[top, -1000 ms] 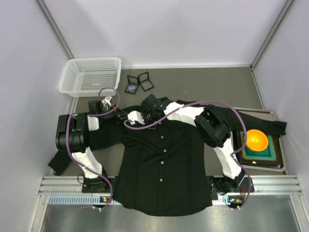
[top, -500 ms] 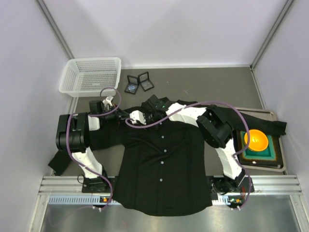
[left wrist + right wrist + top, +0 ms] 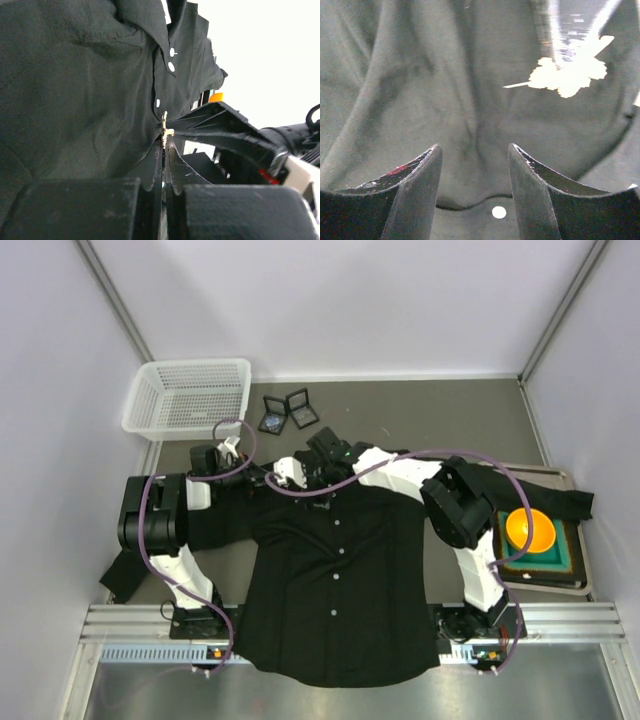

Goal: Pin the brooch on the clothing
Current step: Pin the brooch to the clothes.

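Gold brooch (image 3: 165,131) sits clamped in left jaws against the black shirt (image 3: 75,90), right jaws apart nearby.

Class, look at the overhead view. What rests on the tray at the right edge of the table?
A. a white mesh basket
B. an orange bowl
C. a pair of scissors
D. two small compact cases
B: the orange bowl sits on the tray beside the right arm, on a dark mat.
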Tool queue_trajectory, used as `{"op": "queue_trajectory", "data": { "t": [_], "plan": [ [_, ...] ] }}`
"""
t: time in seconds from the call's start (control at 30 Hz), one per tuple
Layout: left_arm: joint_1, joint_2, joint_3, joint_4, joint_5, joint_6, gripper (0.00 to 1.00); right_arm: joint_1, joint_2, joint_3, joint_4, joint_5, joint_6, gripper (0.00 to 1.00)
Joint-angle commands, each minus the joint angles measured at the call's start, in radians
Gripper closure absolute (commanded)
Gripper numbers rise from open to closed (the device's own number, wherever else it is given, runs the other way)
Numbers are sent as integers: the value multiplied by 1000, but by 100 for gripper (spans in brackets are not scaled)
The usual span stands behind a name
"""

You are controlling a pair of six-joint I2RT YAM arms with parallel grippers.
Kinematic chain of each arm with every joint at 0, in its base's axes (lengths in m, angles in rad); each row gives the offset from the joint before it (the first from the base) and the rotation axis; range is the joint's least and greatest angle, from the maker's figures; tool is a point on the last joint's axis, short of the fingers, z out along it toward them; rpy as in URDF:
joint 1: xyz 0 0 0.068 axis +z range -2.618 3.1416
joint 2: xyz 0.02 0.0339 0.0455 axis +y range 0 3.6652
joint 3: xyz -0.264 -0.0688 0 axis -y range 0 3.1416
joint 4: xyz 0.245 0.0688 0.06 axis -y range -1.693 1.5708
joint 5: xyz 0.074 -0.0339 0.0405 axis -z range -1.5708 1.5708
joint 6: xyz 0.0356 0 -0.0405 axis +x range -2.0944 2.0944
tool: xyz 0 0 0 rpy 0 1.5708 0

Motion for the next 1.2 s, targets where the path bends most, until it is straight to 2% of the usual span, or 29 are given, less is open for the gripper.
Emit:
{"op": "queue_trajectory", "data": {
  "t": [0.0, 0.07, 0.23, 0.4, 0.57, 0.73, 0.8, 0.9, 0.93, 0.97, 1.0, 1.17],
  "plan": [
    [10, -26, 14, 65, -11, -13, 100, -58, 24, 153, -56, -61, 61, 46],
    [12, -20, 11, 114, -9, -38, 100, -66, 58, 184, -67, -71, 87, 50],
    [14, -7, 11, 122, -14, -49, 100, -71, 92, 230, -70, -81, 122, 58],
    [14, 0, 11, 128, -28, -58, 100, -49, 116, 207, -73, -43, 72, 65],
    [14, 16, 11, 128, -26, -64, 100, -11, 148, 209, -72, 26, 30, 61],
    [15, 19, 8, 123, -22, -65, 100, -2, 185, 216, -110, 45, 1, 48],
    [15, 19, 7, 119, -25, -61, 100, -2, 194, 224, -144, 34, -16, 50],
    [15, 26, 7, 117, -25, -62, 100, -5, 204, 213, -176, 19, -28, 69],
    [15, 30, 7, 117, -25, -62, 100, -5, 208, 213, -181, 17, -30, 86],
    [14, 31, 7, 119, -26, -62, 100, -6, 208, 218, -185, 12, -31, 96],
    [15, 30, 8, 117, -26, -61, 100, -8, 205, 219, -184, 11, -31, 100],
    [6, 19, 20, 120, -14, -52, 100, -14, 164, 239, -153, 63, 3, 100]
  ]
}}
